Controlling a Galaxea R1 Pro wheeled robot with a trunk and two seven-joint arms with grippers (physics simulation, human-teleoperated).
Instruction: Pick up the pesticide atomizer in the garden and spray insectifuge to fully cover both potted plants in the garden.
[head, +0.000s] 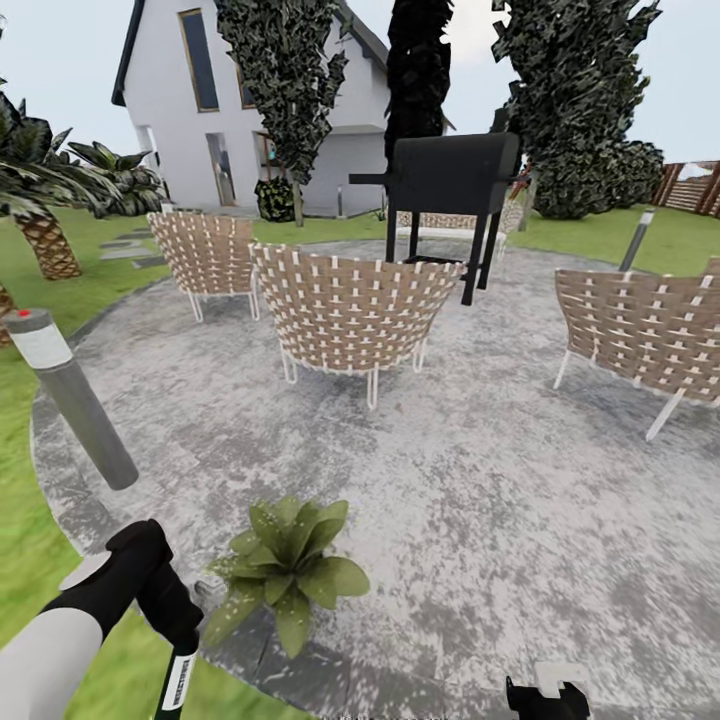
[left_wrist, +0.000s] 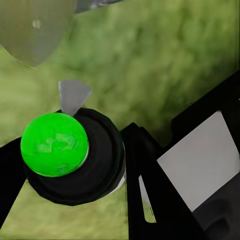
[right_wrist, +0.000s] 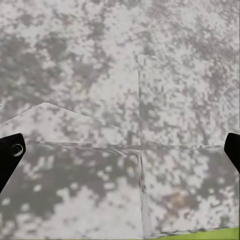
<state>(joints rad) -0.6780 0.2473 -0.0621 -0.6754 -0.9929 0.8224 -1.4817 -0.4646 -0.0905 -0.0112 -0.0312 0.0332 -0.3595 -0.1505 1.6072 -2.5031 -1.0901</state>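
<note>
One potted plant (head: 287, 567), a low rosette of speckled green leaves, sits on the patio's near edge. The second potted plant is out of view. My left gripper (head: 168, 620) hangs just left of that plant, shut on the pesticide atomizer (head: 179, 682), whose dark body and white label band point down. In the left wrist view the atomizer (left_wrist: 65, 155) appears end-on as a dark round body with a bright green cap, black fingers (left_wrist: 150, 175) on both sides, lawn beneath. My right gripper (head: 545, 698) is open over the paving, its fingertips (right_wrist: 10, 155) far apart.
Round grey patio (head: 450, 480) of the garden carries three woven chairs (head: 350, 305) and a black grill (head: 450, 180). A grey post with red-dotted top (head: 65, 400) leans at the left, another post (head: 636, 238) at the right. Lawn, a palm (head: 40, 215), trees and a house lie behind.
</note>
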